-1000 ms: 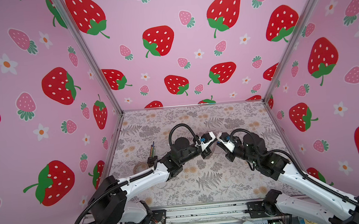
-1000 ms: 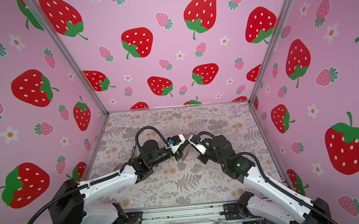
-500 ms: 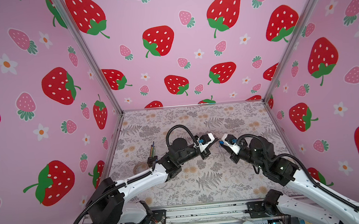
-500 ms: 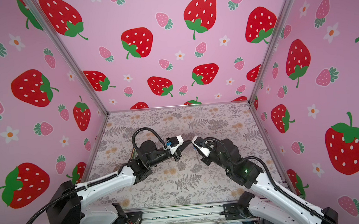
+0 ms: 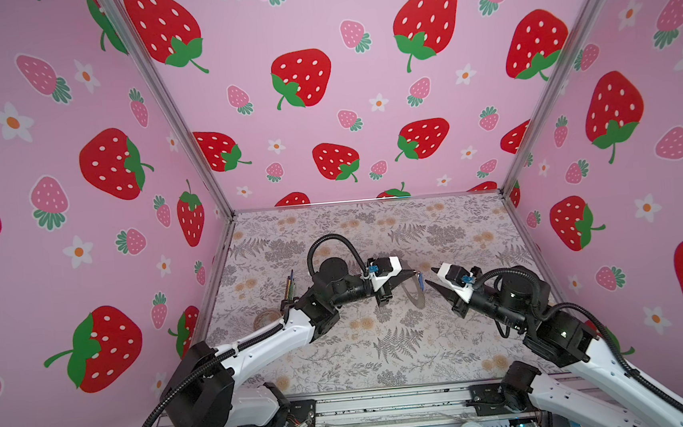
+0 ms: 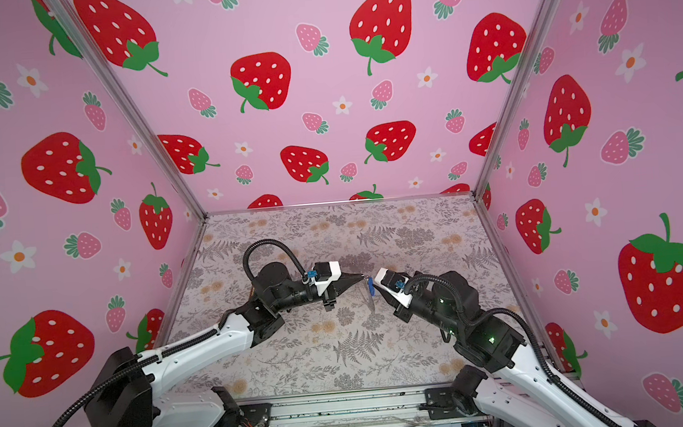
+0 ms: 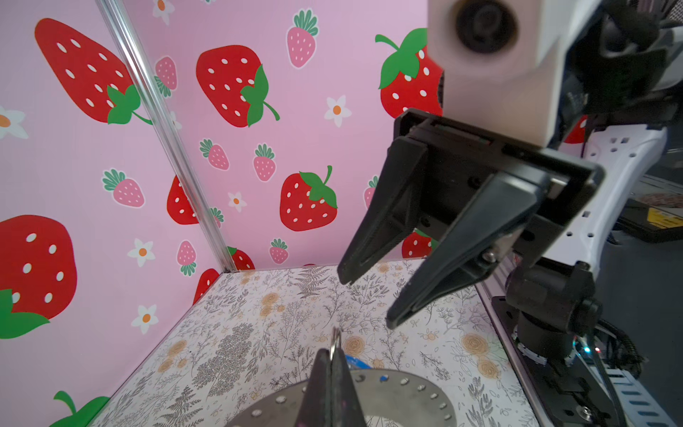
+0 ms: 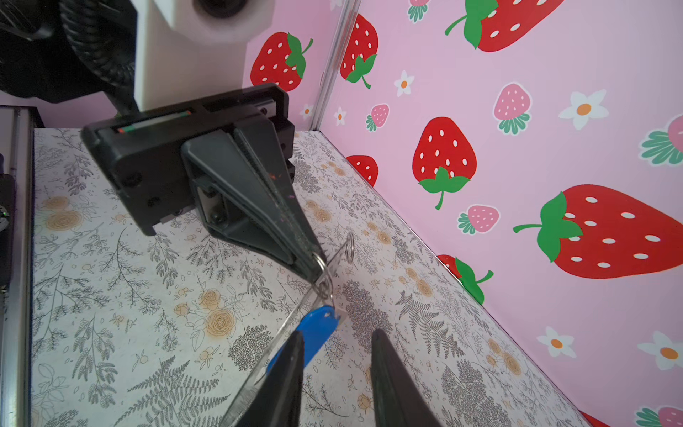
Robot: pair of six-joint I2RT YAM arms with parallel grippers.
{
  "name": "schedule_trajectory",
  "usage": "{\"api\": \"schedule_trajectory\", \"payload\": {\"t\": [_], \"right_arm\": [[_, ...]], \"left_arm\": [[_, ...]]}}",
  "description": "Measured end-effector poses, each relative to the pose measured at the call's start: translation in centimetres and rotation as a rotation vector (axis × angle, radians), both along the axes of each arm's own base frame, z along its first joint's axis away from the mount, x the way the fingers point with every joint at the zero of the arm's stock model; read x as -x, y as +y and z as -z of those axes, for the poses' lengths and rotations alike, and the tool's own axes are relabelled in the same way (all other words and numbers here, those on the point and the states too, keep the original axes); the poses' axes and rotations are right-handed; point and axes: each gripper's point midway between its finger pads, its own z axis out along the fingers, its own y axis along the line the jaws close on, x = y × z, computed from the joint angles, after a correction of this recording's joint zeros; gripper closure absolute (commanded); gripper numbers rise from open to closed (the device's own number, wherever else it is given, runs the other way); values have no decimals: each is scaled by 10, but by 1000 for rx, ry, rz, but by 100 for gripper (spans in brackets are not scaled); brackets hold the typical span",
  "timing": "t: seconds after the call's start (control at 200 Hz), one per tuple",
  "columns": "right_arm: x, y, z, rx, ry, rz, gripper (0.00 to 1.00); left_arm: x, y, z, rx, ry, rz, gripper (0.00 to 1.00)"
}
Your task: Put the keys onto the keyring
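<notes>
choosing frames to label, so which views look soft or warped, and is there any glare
Both top views: even light, no glare, wide-lens stretch toward the edges; left wrist view: right hand sharp, white camera block on that arm blurred; right wrist view: blue tag crisp, right hand's own fingers soft up close.

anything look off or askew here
Nothing spilled or broken. The grey keyring disc dangles in mid-air from the left pincer, shut on a silver loop; the blue tag hangs beside it. The right pincer is open, empty.
</notes>
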Motion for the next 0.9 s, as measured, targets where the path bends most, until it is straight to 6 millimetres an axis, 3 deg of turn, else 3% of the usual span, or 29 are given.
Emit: {"api": "schedule_trajectory", "payload": {"t": [0.34, 0.525, 0.9], "right_arm": [[-3, 11, 19, 94, 41, -36, 77], [-1, 12, 18, 103, 37, -56, 81], [4, 16, 24, 140, 26, -103, 99]], "left_arm": [[12, 3, 1, -26, -6, 47, 100], [14, 3, 6, -45, 0, 57, 100], [12, 3, 4, -51, 0, 55, 100]]}}
